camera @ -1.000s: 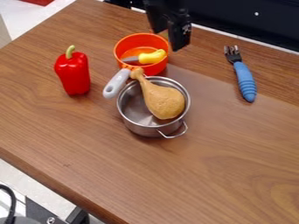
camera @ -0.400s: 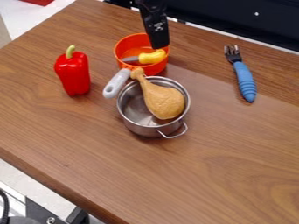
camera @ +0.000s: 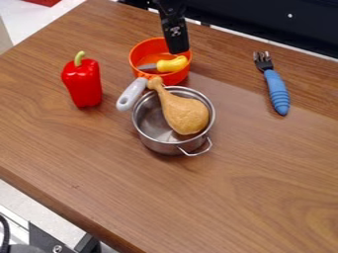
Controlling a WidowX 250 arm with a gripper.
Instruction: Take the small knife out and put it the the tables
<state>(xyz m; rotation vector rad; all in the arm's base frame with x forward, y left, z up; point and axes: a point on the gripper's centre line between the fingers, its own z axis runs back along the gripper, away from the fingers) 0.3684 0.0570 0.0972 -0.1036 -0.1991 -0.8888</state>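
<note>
Gripper (camera: pixel 177 51): apart or together, you cannot tell
Small knife (camera: pixel 172 64): near your gripper, in the orange bowl (camera: pixel 139 51)
Fork (camera: pixel 276 90): well apart from your gripper

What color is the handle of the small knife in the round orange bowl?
Yellow, in the camera view.

One pepper (camera: pixel 83 85), fork (camera: pixel 276 91), knife (camera: pixel 172 64), drumstick (camera: pixel 186 116), pot (camera: pixel 160 146), probable bowl (camera: pixel 174 78)
</note>
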